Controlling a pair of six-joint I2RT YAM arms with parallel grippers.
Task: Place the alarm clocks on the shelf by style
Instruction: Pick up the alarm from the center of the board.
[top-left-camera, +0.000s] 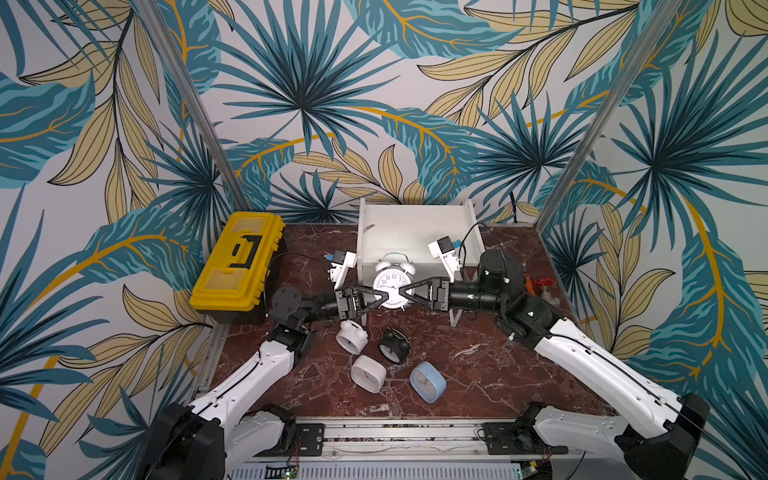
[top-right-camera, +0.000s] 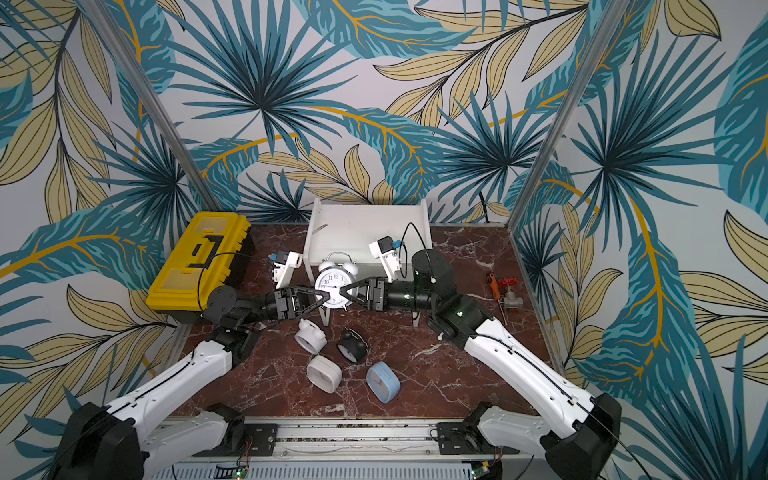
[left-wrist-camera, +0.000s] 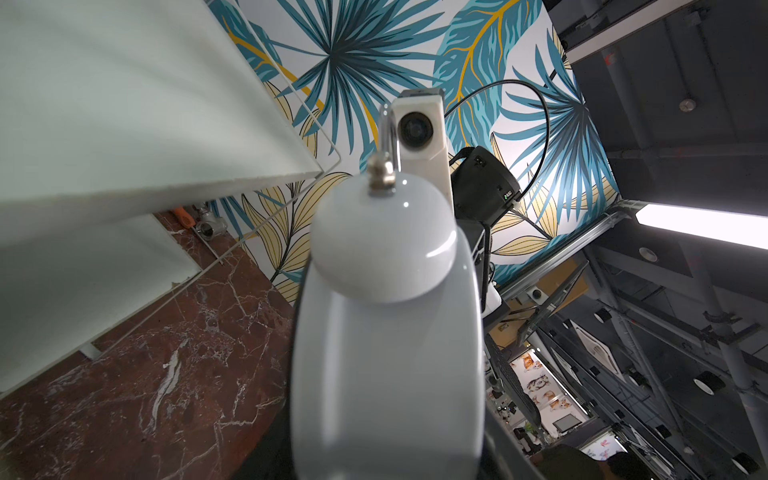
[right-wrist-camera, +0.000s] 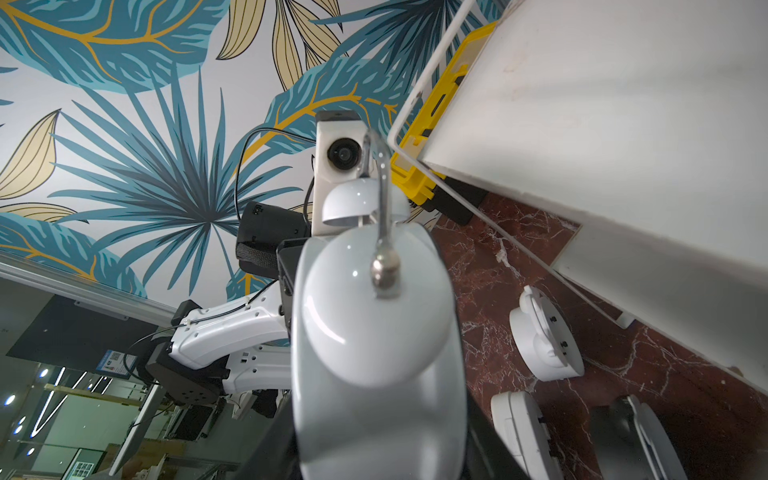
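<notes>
Shelf (top-left-camera: 415, 224) at back, toolbox (top-left-camera: 237, 266) to its left, one clock (top-left-camera: 392, 282) before the shelf, four clocks (top-left-camera: 368, 373) nearer on tabletop (top-left-camera: 498, 374).

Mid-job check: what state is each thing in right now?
White twin-bell alarm clock, dial showing: upright, lifted, pinched from both sides.
Left gripper: fingers shut on that clock.
Right gripper: fingers shut on it too.
Second white twin-bell clock: standing on the marble tabletop.
Black twin-bell clock: standing.
White rounded-square clock: standing.
Light blue rounded-square clock: standing.
White two-tier shelf: top board without clocks.
Yellow plastic toolbox: lid shut.
</notes>
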